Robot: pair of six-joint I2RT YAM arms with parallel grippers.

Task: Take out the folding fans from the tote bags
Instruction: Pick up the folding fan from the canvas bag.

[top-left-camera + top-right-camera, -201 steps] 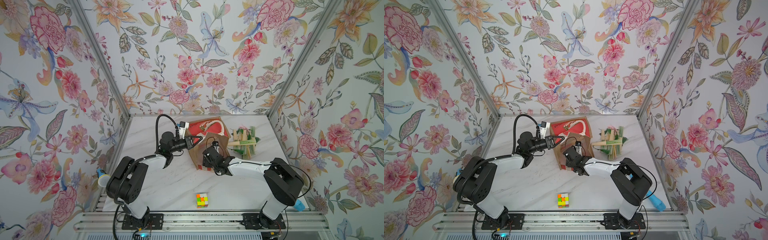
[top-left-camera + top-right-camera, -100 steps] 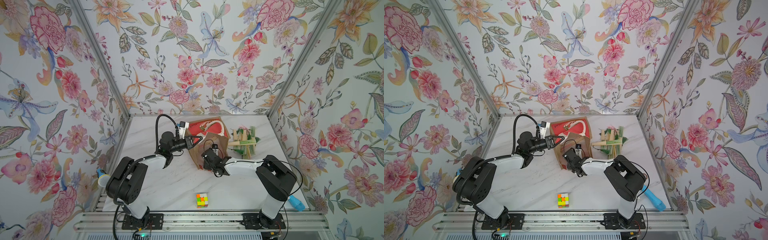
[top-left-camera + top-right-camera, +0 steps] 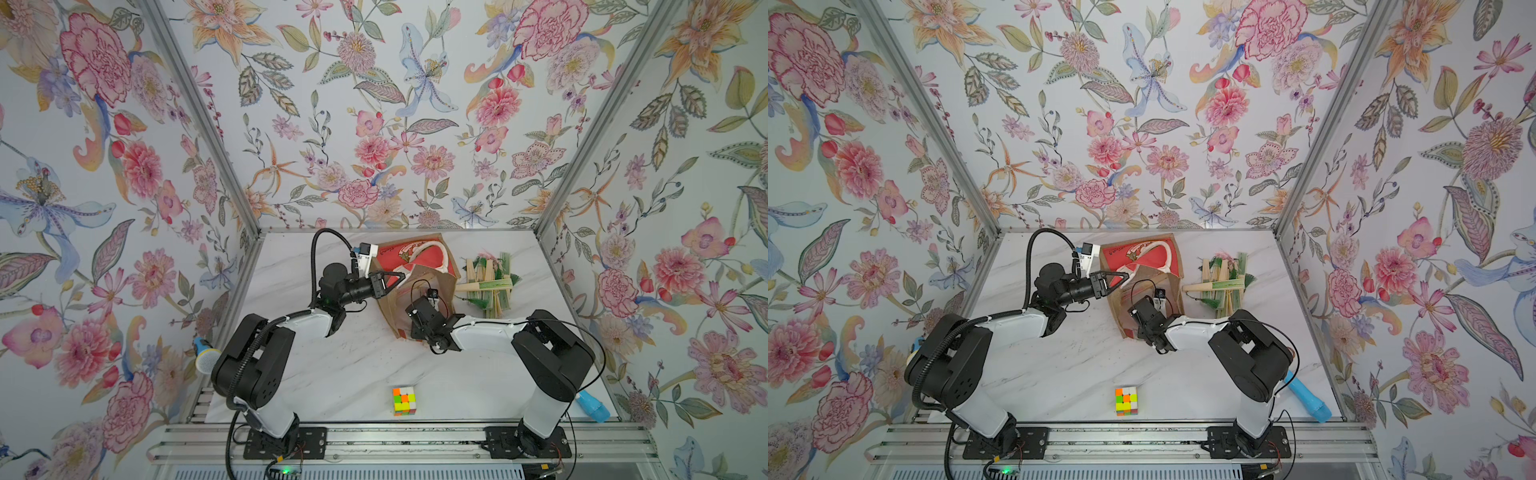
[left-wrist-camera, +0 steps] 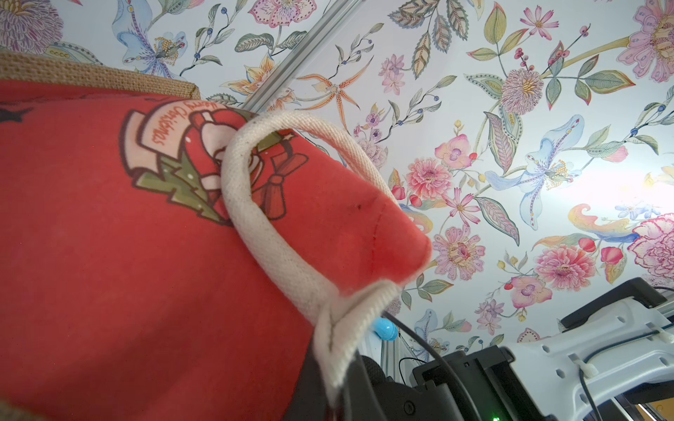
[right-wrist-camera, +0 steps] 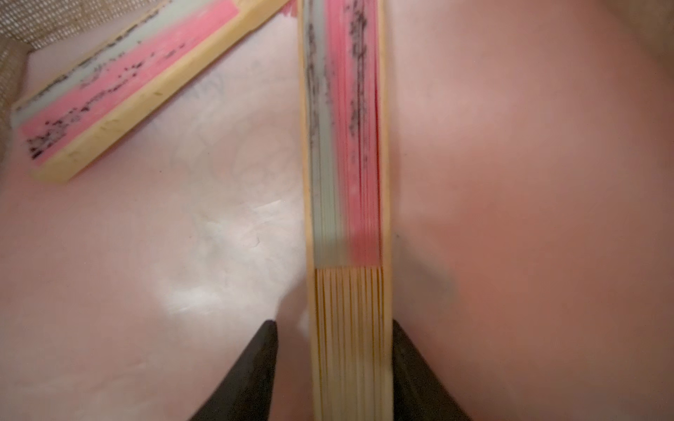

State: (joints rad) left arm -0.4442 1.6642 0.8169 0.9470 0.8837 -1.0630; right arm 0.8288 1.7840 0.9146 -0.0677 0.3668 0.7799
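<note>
Midway through emptying the tote bag (image 3: 419,259): grasping one more folding fan, with the lift-out not yet begun. Bag apparently tipped on its side on the marble surface (image 3: 353,365), mouth toward the arms. At the upper rim, the left jaws pressed together on the white rope handle (image 4: 262,226), holding the mouth open. Reaching into the opening, the right arm (image 3: 478,328), its grasping end hidden inside the bag in both top views.

Seen from the right wrist view, inside the pink-lit lining: a closed fan (image 5: 348,218), bamboo sticks nearest the camera and pink-and-pale pleats beyond, running lengthwise straight between the right jaws. Jaws spread to either side of the stick end, one touching the fan's edge, the other just apart from it with a sliver of lining between. No pinch yet. Deeper in the bag, a second pink fan (image 5: 120,91) lying aslant, well clear of the jaws.

Outside, just beside the bag, a pile of fans (image 3: 488,282) crossed on the surface, green tassels showing.

Likely next: closing the last gap squarely on the sticks, then drawing back out along the bag's length, under the raised rim, and across to the pile. Left hold needed throughout to keep the mouth from sagging. At least one fan left inside afterwards.
</note>
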